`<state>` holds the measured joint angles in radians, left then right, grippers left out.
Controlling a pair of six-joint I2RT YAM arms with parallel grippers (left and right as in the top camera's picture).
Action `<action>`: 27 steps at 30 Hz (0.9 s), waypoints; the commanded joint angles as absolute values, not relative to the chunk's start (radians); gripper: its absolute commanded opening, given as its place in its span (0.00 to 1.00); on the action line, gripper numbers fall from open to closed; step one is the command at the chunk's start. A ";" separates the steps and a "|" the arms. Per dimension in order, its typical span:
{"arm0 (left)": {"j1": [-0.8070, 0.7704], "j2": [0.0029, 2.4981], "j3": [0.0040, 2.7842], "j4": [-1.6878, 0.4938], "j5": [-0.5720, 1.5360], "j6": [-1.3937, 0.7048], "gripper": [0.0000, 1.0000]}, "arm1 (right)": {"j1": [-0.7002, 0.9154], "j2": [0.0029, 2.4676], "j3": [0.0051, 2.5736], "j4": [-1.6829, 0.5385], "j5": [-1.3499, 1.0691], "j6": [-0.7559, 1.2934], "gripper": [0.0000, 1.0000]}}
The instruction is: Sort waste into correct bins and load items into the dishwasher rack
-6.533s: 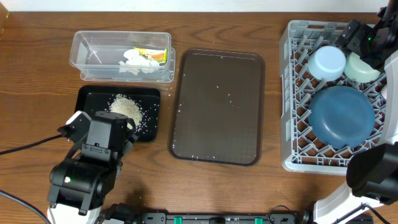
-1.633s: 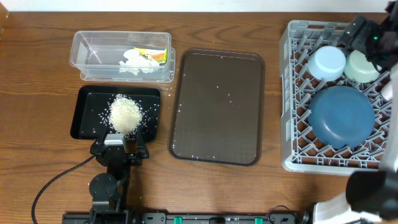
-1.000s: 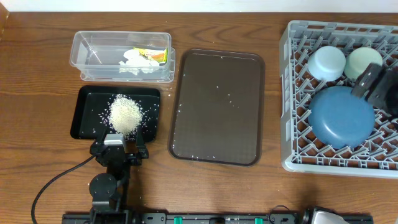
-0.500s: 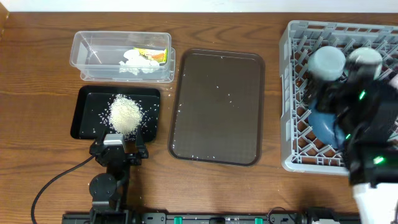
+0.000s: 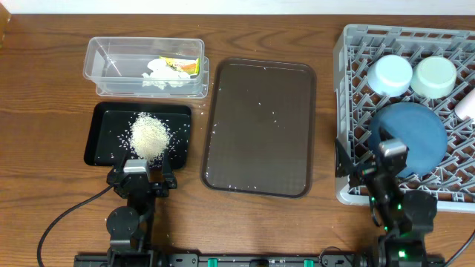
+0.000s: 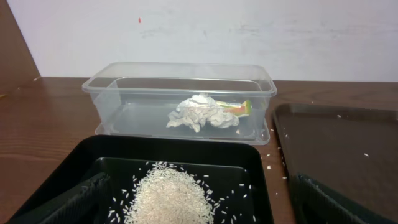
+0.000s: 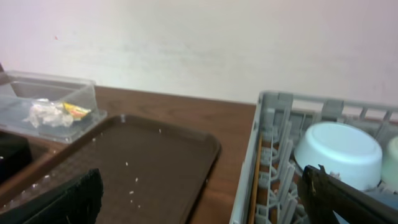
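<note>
The heap of rice (image 5: 151, 136) lies in the black tray (image 5: 104, 148), seen close up as rice (image 6: 168, 196) in the left wrist view. My left gripper (image 5: 141, 175) rests at that tray's near edge, open, with nothing between its fingers (image 6: 68, 202). The clear tub (image 5: 111, 67) holds the crumpled tissue (image 6: 202, 114) and the yellow-green wrapper (image 6: 241, 108). The grey rack (image 5: 349, 89) carries the large blue bowl (image 5: 415, 133), a pale blue bowl (image 5: 390, 74), a mint bowl (image 5: 434, 76) and a white cup (image 5: 466, 108). A wooden stick (image 7: 255, 180) lies along its left wall. My right gripper (image 5: 375, 159) stands open and empty at the rack's front left corner.
A brown serving tray (image 5: 260, 126) with a few stray rice grains lies between the bins and the rack. A black cable (image 5: 67, 215) runs from the left arm across the front of the wooden table. A white wall rises behind the table.
The right arm has swung from the rack's far right corner down to its front left corner. The left arm has moved too; the bins and dishes have not.
</note>
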<state>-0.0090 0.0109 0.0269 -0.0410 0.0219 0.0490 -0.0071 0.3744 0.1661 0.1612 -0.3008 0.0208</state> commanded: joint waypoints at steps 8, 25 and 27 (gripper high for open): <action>-0.005 0.004 0.004 -0.071 -0.001 0.041 0.92 | 0.008 0.083 0.022 0.170 -0.318 -0.001 0.99; -0.005 0.004 0.004 -0.071 -0.001 0.041 0.92 | 0.020 0.005 0.006 -0.064 -0.147 -0.048 0.99; -0.005 0.004 0.004 -0.071 -0.001 0.041 0.92 | 0.020 0.005 0.006 -0.064 -0.146 -0.088 0.99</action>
<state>-0.0090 0.0109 0.0269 -0.0410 0.0219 0.0490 0.0025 0.0120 0.0071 -0.0551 -0.1879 -0.0189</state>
